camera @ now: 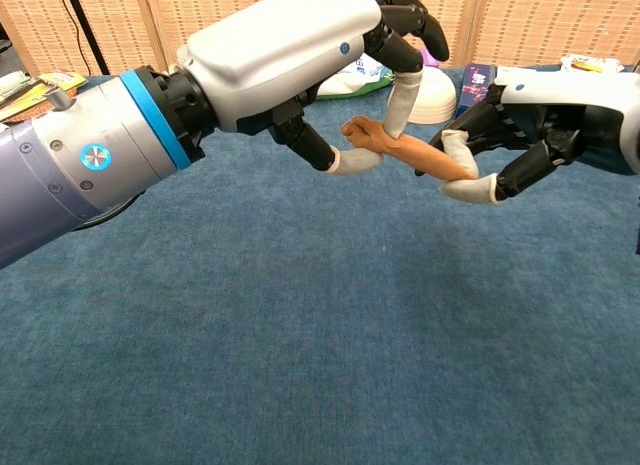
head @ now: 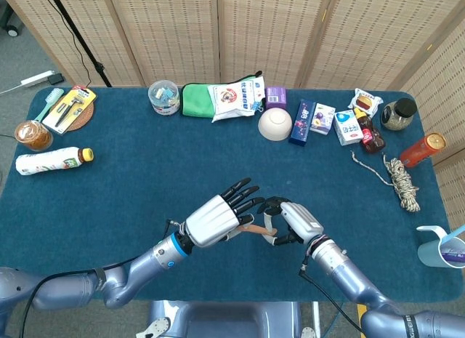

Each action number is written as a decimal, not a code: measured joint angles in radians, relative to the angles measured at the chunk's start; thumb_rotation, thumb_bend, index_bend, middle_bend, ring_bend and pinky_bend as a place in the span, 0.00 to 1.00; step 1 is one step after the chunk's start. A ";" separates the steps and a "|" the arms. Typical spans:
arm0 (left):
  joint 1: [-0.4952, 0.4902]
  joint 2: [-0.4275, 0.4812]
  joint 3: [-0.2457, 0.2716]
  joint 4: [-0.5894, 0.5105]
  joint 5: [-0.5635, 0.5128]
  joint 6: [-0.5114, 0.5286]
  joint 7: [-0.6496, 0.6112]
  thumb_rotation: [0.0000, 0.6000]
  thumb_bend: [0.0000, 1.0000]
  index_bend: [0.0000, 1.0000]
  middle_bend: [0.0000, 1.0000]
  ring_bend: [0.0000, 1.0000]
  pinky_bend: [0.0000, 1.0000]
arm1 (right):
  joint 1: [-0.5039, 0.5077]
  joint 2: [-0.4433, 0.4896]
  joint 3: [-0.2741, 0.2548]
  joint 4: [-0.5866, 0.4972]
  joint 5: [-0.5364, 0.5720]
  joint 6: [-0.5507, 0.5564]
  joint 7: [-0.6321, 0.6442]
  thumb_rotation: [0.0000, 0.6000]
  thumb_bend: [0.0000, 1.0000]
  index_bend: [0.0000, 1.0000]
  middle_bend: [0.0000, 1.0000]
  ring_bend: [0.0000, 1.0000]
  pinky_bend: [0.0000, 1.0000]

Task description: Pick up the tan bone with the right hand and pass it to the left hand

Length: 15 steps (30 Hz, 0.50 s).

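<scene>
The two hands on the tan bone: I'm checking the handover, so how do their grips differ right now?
The left hand pinches the tan bone at its knobbed end, a thumb tip below and a fingertip above; the right hand holds the opposite end. The left hand reaches in from the left, the right hand from the right. Both touch the bone, which hangs above the blue table.

White-shelled robot hand (camera: 290,55), black fingers, blue-ringed grey arm (camera: 80,170).

Beyond the fingers we see a table (head: 145,178) covered in dark blue cloth, backed by folding woven screens (head: 218,33) with wooden frames. Grey floor (head: 18,54) shows far left, crossed by a black cable (head: 76,36) and a white power strip (head: 36,79).
</scene>
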 measured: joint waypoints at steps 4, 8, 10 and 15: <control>0.004 0.010 -0.002 -0.007 -0.007 0.004 -0.004 1.00 0.37 0.82 0.23 0.09 0.00 | -0.002 0.003 -0.001 0.007 0.004 0.001 0.004 1.00 0.53 0.71 0.33 0.18 0.13; 0.009 0.021 -0.003 -0.008 -0.013 0.008 -0.008 1.00 0.37 0.82 0.23 0.09 0.00 | -0.003 0.007 -0.002 0.013 0.006 0.000 0.004 1.00 0.54 0.71 0.33 0.18 0.13; 0.013 0.029 -0.004 -0.007 -0.016 0.014 -0.012 1.00 0.37 0.83 0.23 0.09 0.00 | -0.003 0.010 -0.003 0.017 0.007 -0.003 0.003 1.00 0.54 0.72 0.33 0.19 0.13; 0.026 0.056 -0.012 -0.003 -0.024 0.036 -0.032 1.00 0.38 0.83 0.23 0.09 0.00 | -0.003 0.018 -0.007 0.029 0.013 -0.009 -0.001 1.00 0.54 0.72 0.34 0.19 0.13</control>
